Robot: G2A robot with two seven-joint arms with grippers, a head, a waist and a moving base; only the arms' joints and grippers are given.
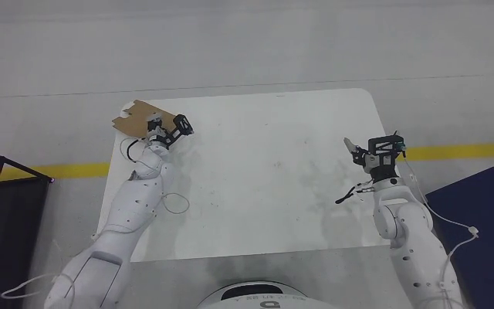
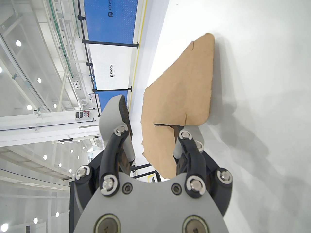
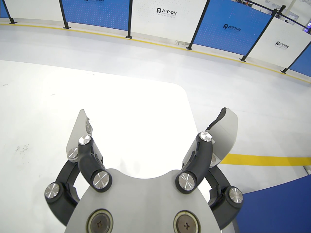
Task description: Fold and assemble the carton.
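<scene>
Carton (image 1: 137,114) at far-left corner of table (image 1: 270,170), passing room across its middle

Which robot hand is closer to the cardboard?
Left. The left gripper is right at the cardboard, an edge between its open fingers. The right gripper is far across the table, open, holding nothing.

Bright, even light comes from overhead: round white ceiling lamps (image 2: 18,42) shine in rows in the left wrist view. The white rounded counter (image 3: 136,103) glares almost blank in the right wrist view. The flat brown cardboard carton blank (image 2: 179,90) throws a soft grey shadow on the counter just beside it, seemingly fading at its outer edge. Both wrist views bow the blue and white fence panels (image 3: 167,8) toward the edges.
</scene>
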